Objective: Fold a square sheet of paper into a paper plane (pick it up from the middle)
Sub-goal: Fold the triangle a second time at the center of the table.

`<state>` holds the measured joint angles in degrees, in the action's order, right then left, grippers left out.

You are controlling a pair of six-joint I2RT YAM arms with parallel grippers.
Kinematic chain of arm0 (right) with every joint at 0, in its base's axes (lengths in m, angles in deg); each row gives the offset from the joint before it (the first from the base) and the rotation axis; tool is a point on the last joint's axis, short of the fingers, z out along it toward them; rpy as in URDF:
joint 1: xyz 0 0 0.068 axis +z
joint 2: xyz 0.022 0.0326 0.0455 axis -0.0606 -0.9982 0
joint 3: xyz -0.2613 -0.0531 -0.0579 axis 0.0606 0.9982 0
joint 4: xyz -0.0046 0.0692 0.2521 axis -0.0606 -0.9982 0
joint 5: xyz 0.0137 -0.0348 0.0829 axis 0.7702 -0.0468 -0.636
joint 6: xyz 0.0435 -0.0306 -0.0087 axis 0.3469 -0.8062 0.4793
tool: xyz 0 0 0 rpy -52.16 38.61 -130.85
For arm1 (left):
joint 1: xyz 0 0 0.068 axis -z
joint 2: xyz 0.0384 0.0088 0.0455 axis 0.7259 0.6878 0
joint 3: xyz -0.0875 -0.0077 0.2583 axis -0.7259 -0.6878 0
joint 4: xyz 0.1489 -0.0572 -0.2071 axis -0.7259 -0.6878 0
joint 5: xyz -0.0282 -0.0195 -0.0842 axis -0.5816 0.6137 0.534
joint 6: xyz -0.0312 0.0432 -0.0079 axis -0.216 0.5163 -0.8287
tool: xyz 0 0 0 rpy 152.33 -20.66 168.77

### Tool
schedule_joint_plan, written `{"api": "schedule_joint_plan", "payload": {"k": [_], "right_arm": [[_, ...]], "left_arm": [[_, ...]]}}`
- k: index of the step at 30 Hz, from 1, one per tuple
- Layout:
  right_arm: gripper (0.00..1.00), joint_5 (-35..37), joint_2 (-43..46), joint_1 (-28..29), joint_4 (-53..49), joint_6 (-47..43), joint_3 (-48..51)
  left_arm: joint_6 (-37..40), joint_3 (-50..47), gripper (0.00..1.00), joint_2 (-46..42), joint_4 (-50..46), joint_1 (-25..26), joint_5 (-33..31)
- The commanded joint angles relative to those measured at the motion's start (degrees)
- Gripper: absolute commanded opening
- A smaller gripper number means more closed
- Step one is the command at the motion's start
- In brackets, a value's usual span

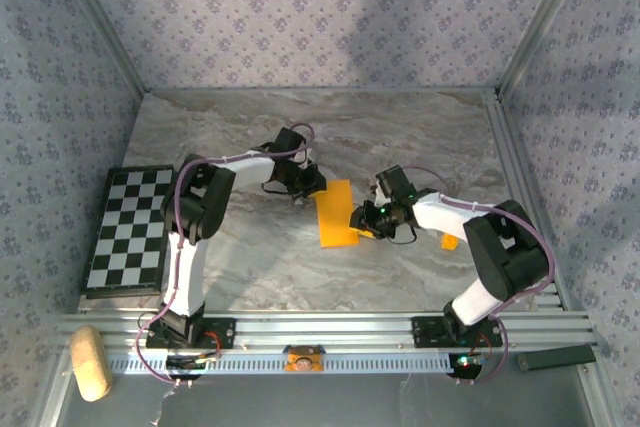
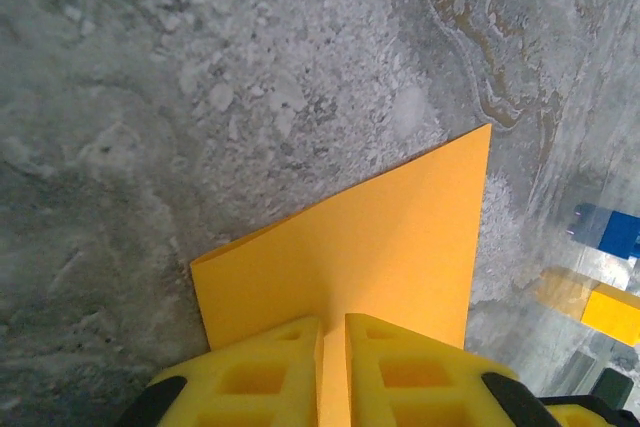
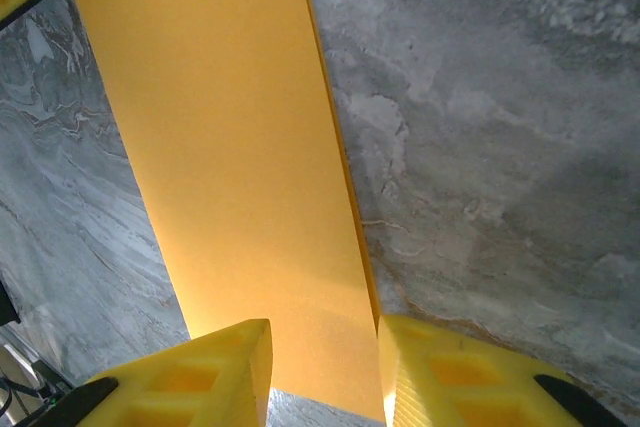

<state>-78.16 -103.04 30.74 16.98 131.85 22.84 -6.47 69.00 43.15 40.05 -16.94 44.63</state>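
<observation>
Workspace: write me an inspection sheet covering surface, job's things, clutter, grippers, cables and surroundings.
Surface: grey marbled table, no spills seen.
Job's things: folded orange sheet of paper mid-table between the grippers; no finished plane.
Clutter: chequered board at the left edge; tiny orange bit by the right arm; cork-coloured block at the near left corner.
Grippers: left gripper jaws slightly apart at the sheet's edge; right gripper jaws apart, sheet between them.
Cables: purple cables run along both arms.
Surroundings: patterned walls, aluminium frame.
</observation>
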Motion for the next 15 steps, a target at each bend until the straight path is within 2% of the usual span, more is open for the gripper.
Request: {"api": "schedule_joint_plan", "payload": {"k": [1,9,15], "right_arm": [[0.36,0.79,1.7,0.26,-1.56,1.81,1.46],[0.38,-1.52,2.21,0.44,-1.21,2.33,2.58],[0.35,-3.08,0.21,0.55,-0.77,2.7,1.59]], "left_arm": [[1.57,-2.03,0.14,1.2,-0.14,-0.69,-0.08],[1.5,-4.43,0.14,0.7,0.77,-0.81,-0.36],[1.91,-3.8,0.14,0.94,0.31,-0.85,-0.41]]}}
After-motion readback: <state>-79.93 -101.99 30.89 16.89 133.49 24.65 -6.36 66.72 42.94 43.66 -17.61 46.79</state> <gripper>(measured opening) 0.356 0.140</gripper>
